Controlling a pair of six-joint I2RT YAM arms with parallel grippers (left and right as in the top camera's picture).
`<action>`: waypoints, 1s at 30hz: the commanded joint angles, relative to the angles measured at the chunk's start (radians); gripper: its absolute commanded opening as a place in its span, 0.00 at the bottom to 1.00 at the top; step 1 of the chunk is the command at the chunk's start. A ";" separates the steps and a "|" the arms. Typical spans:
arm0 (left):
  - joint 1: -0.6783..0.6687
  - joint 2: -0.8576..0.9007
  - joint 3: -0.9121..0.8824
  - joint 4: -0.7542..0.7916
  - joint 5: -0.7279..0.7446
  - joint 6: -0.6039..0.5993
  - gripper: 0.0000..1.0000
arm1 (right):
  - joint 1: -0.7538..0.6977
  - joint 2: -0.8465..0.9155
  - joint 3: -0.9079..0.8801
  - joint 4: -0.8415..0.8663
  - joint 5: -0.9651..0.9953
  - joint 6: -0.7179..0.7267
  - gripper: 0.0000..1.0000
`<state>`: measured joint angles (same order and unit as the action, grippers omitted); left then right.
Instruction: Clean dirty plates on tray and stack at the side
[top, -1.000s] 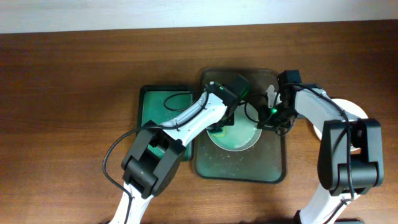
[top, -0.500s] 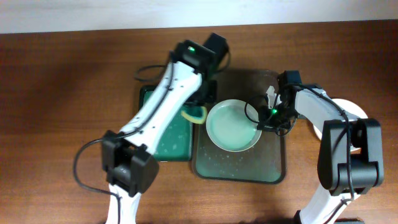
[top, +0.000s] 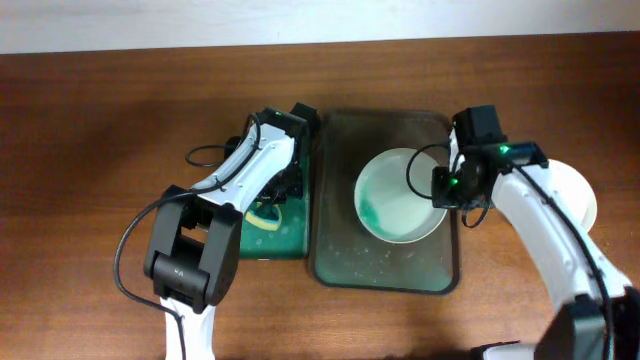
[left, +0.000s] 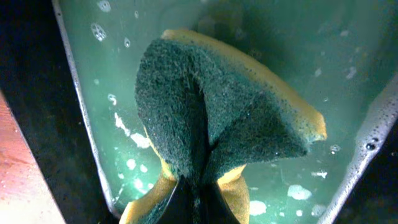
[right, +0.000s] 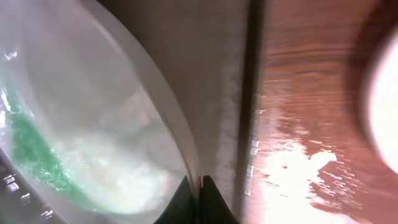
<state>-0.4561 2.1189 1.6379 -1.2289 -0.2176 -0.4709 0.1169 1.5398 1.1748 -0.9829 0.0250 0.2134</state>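
Plates: two in view, both right of centre. Far left, green tray on the desk, sudsy water in it. Left pincer was pinched tight on a folded sponge over that tray; sponge touching the water or not, can't tell. Next right, dark tray, wet. Held plate was tilted over it, teal-green wash pooled at its left side. Right pincer was closed thin on that plate's right rim. Far right, second plate lay on the desk, partly hidden by the right arm.
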 joint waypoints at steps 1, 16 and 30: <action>0.023 -0.016 0.000 0.009 0.000 0.006 0.11 | 0.113 -0.074 0.003 -0.029 0.306 0.124 0.05; 0.080 -0.488 0.000 -0.071 0.124 0.018 1.00 | 0.661 -0.076 0.003 -0.210 0.996 0.332 0.04; 0.079 -0.541 0.000 -0.044 0.098 0.016 1.00 | 0.850 -0.076 0.023 -0.368 1.185 0.435 0.04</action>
<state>-0.3836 1.5864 1.6375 -1.2747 -0.1085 -0.4561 0.9382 1.4799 1.1748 -1.3449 1.1446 0.6285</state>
